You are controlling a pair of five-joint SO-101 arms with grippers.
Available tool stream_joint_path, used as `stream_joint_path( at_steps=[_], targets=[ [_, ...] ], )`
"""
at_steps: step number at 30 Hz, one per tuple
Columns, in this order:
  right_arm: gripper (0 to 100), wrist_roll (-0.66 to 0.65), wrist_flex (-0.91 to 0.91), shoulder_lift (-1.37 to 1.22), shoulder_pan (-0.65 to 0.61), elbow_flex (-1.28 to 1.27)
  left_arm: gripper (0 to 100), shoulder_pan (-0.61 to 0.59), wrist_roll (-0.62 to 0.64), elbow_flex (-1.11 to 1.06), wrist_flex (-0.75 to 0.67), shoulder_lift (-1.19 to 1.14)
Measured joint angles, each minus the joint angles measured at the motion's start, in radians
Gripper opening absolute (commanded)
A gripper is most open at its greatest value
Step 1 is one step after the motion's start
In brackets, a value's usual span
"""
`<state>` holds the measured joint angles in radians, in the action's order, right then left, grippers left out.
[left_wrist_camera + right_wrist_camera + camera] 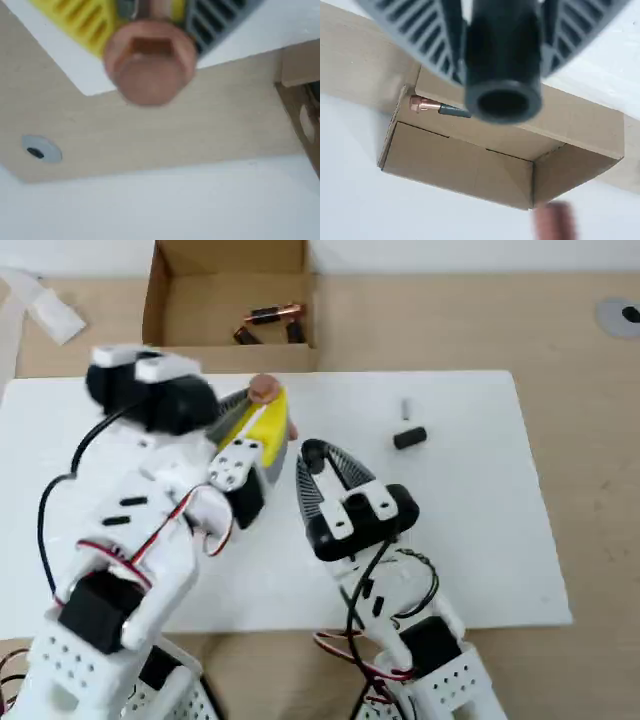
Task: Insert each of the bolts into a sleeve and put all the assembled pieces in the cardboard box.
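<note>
My left gripper (264, 408), with one yellow and one grey finger, is shut on a copper bolt (263, 389) just in front of the cardboard box (160, 310). In the left wrist view the bolt's hexagonal head (150, 62) faces the camera. My right gripper (318, 456) is shut on a black sleeve (502, 75), a little to the right of the bolt; the sleeve's open end faces the box (470, 160). Inside the box lie assembled pieces (272, 320), one seen as copper head with dark sleeve (437, 106). The held bolt (555, 222) shows blurred.
A loose black sleeve (410, 438) and a small grey pin-like part (406, 408) lie on the white sheet (480, 540) to the right of the arms. A grey disc (620, 315) sits in the wooden table at the far right. White tape (45, 305) lies far left.
</note>
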<state>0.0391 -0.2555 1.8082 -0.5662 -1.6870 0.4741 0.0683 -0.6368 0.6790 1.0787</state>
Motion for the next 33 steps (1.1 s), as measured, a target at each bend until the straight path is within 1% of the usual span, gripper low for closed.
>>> stream_joint_path(
  at_steps=[5,11,13,26,33],
  targets=[
    [1.0,0.0,0.0,0.0,0.0,0.0,1,0.0,0.049,0.046,0.023,-0.044],
    [1.0,0.0,0.0,0.0,0.0,0.0,1,0.041,0.069,0.123,0.167,-0.051],
    [1.0,0.0,0.0,0.0,0.0,0.0,1,0.049,0.069,0.14,0.19,-0.051],
    [1.0,0.0,0.0,0.0,0.0,0.0,1,0.051,0.069,0.149,0.193,-0.051],
    [1.0,0.0,-0.003,0.0,0.0,0.0,1,0.06,0.069,0.11,0.153,-0.051]
  ],
)
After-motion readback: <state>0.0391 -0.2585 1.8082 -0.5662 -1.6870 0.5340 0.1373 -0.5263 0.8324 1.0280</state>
